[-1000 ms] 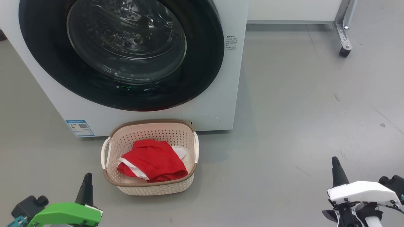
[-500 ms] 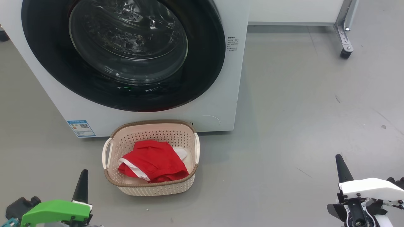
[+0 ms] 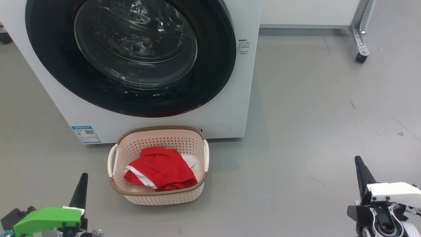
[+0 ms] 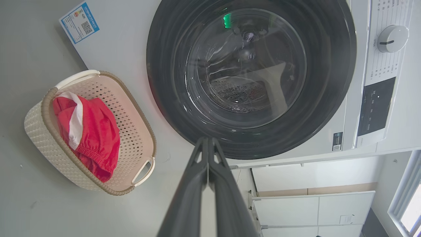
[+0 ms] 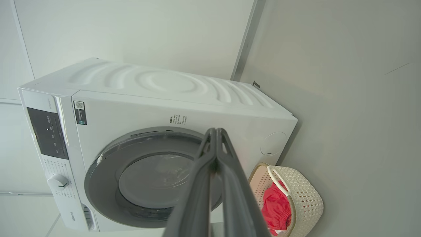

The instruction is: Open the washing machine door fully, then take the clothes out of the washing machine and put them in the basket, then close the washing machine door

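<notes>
**Red clothes in the basket, door shut, both pincers closed**

The clothes (image 3: 161,168), a red garment with white trim, lie bunched inside the basket (image 3: 158,193). The basket stands on the grey floor (image 3: 312,115) just in front of the washing machine (image 3: 245,98), below the lower edge of the washing machine door (image 3: 135,49). The door appears to sit flush against the white front, though the seam is hard to read from the steep head view. A blue label (image 3: 86,134) is on the machine's front, low down, to the left of the basket.

The left pincer (image 3: 83,179) is at the lower left of the head view. Its two dark fingers are pressed together and hold nothing. It is near the basket's left side and does not touch it. In the left wrist view the joined fingers point at the door's black rim, with the basket and clothes off to one side.

The right pincer (image 3: 359,163) is at the lower right, also closed and holding nothing. It is over the floor, well apart from the basket, the clothes and the machine. A metal leg on a castor (image 3: 361,49) stands at the far right, beyond the machine.
</notes>
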Robot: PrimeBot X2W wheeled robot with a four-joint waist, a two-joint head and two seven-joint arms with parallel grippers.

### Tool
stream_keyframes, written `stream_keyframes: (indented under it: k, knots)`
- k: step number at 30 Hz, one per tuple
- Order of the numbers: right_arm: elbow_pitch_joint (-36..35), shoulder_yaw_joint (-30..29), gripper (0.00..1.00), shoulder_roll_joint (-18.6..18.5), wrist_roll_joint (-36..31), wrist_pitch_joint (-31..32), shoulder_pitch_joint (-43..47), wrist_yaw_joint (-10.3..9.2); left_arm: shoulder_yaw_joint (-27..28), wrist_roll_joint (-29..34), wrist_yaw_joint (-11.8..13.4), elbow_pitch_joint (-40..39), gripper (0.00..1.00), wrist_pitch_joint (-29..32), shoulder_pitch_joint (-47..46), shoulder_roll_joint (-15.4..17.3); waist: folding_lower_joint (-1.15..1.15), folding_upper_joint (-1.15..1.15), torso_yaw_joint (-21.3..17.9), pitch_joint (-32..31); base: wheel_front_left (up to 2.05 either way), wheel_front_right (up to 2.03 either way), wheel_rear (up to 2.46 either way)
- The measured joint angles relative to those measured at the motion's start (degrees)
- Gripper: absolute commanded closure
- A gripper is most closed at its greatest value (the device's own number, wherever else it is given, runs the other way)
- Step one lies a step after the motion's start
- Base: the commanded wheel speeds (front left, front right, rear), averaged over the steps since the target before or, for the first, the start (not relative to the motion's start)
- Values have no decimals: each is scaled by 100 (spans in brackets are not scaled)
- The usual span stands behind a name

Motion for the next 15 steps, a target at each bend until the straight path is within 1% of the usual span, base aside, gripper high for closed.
stream_keyframes:
  k: [4, 8, 9, 15]
  knots:
    - [23, -64, 100, -13, 313, 65, -70, 63, 67, -291, -51, 34, 100, 65, -47, -5, 0, 0, 8, -8, 0, 0, 0]
    - [45, -123, 100, -22, 625, 123, -94, 83, 136, -599, -119, 60, 100, 115, -110, -9, 0, 0, 16, -16, 0, 0, 0]
    - [55, -136, 100, -23, 698, 140, -101, 116, 147, -652, -144, 69, 100, 116, -114, -11, 0, 0, 17, -18, 0, 0, 0]
    - [69, -146, 100, -25, 733, 167, -117, 115, 156, -771, -144, 96, 100, 116, -124, -12, 0, 0, 17, -19, 0, 0, 0]
